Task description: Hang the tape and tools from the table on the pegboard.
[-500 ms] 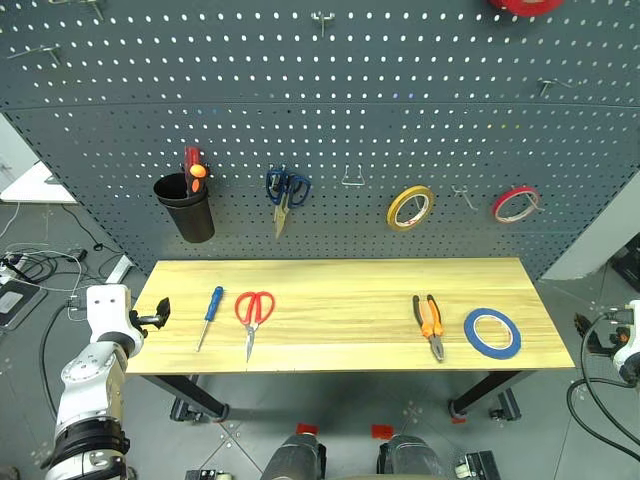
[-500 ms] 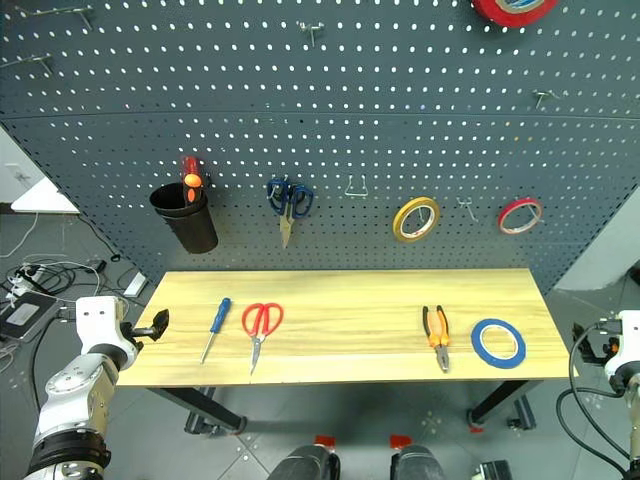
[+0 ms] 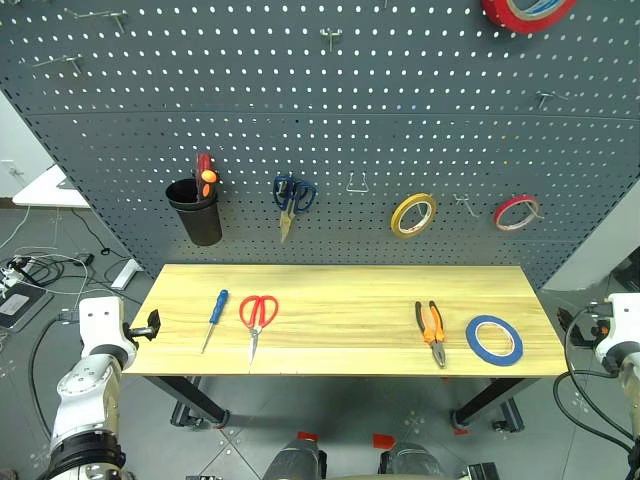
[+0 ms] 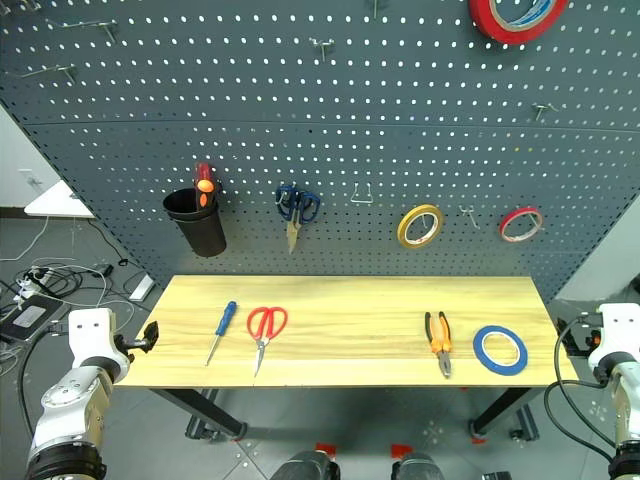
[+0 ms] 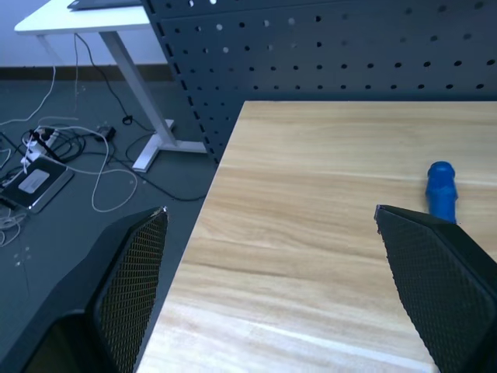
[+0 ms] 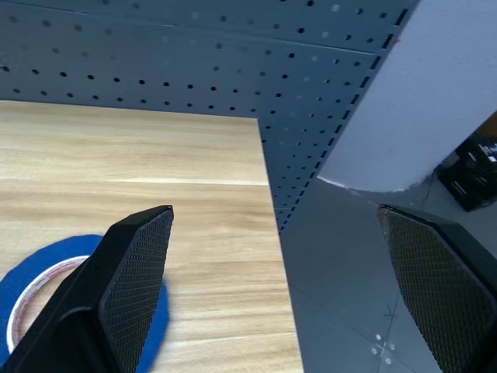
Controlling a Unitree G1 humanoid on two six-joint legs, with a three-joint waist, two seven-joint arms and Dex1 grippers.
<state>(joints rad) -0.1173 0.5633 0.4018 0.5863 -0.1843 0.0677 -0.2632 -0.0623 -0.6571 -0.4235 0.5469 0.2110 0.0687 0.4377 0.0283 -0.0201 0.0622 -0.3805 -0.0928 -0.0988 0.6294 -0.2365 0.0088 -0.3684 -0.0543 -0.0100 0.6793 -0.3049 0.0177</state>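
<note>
A: Grippers, left [image 5: 272, 295] and right [image 6: 279, 295], wide open, empty, off the table [image 3: 340, 285] ends
B: Tape [image 3: 494, 339], pliers [image 3: 431, 331], scissors [image 3: 256, 313], screwdriver [image 3: 213, 316] on table; thin screwdriver may slip the pinch

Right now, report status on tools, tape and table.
Left tool open, off table's left end. Right tool open, beside blue tape. Screwdriver, red scissors, pliers flat on table. Nothing blocking.
</note>
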